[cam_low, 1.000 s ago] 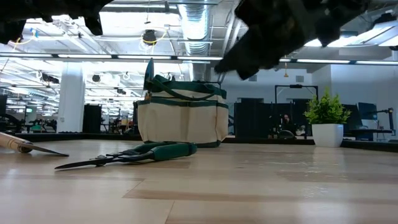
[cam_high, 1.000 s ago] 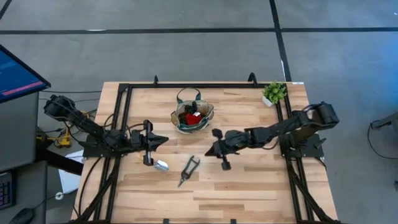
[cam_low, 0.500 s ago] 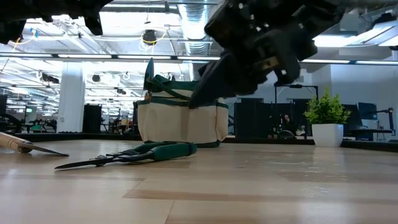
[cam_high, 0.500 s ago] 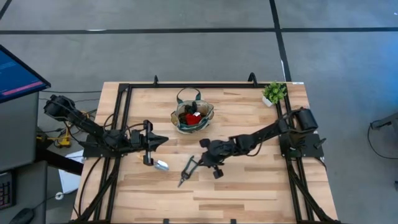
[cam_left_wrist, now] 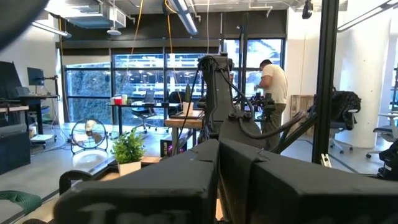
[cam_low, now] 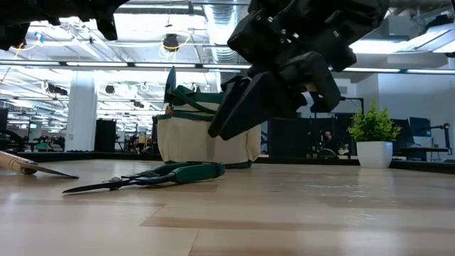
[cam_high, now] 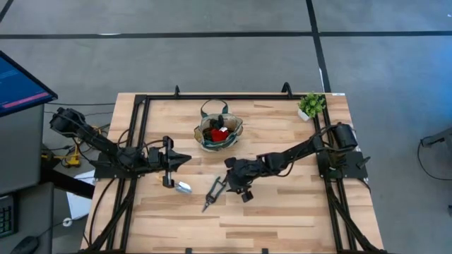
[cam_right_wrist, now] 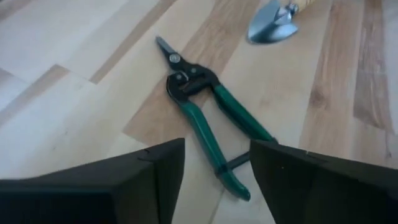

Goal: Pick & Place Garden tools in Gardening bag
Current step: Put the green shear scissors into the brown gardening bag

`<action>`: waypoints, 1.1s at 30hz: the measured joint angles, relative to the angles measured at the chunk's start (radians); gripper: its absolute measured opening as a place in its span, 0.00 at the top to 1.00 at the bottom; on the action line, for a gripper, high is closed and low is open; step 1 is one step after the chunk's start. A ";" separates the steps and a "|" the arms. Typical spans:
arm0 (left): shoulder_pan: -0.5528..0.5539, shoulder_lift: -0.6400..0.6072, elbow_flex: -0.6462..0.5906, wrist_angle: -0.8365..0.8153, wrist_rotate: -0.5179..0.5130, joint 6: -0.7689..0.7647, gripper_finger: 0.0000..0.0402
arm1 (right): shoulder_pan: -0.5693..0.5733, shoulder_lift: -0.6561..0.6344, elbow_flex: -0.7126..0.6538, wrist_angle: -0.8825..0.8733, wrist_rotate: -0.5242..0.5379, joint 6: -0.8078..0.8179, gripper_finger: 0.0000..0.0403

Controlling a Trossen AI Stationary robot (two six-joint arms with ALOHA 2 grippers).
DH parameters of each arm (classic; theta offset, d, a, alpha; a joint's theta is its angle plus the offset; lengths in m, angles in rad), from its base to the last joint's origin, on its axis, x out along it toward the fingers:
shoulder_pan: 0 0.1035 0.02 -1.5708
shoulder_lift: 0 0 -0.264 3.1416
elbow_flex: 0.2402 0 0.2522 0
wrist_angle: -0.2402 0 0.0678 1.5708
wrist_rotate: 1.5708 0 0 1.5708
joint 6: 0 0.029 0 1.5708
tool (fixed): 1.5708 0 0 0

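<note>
On the left of the high view my left gripper [cam_high: 185,160] waits with its fingers shut on nothing, parked over the left side of the pale wooden desk [cam_high: 282,219]. Just below and right of it lies the silver trowel with a wooden handle [cam_high: 182,187], untouched. Right of that, near the frame's centre, are the green-handled pruners with dark blades [cam_high: 214,192], lying flat on the desk. My right gripper [cam_high: 227,185] hangs just above their handle end, fingers spread and empty; the right wrist view shows the handles between the two fingers.

So I judge this as the approach for picking the pruners. Next I need to drop straight down, straddle the handles and close.

Above centre sits the cream fabric gardening bag with dark green trim [cam_high: 218,134], something red already inside. The path up to it looks open; the small green potted plant [cam_high: 311,106] stands well off at upper right.
</note>
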 joint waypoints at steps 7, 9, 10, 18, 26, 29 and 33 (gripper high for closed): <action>0.000 0.000 0.000 -0.063 0.001 -0.052 0.99 | -0.009 0.044 0.003 0.007 0.006 0.003 0.57; 0.000 0.002 0.000 -0.150 0.004 -0.102 0.99 | -0.015 0.047 -0.002 -0.021 0.019 0.014 0.60; 0.001 0.008 0.000 -0.192 0.005 -0.139 0.99 | -0.015 0.049 -0.003 -0.021 0.025 0.026 0.61; 0.003 0.131 0.006 -0.244 0.099 -0.374 0.99 | -0.025 -0.016 -0.002 -0.076 0.032 0.038 0.73; 0.003 0.372 0.062 -0.258 0.135 -0.581 1.00 | -0.011 -0.135 -0.001 -0.154 0.032 0.037 0.85; 0.003 0.470 0.089 -0.264 0.167 -0.671 1.00 | -0.011 -0.180 -0.001 -0.204 0.032 0.037 0.91; 0.006 0.569 0.126 -0.264 0.173 -0.742 1.00 | -0.004 -0.233 -0.001 -0.258 0.033 0.033 0.99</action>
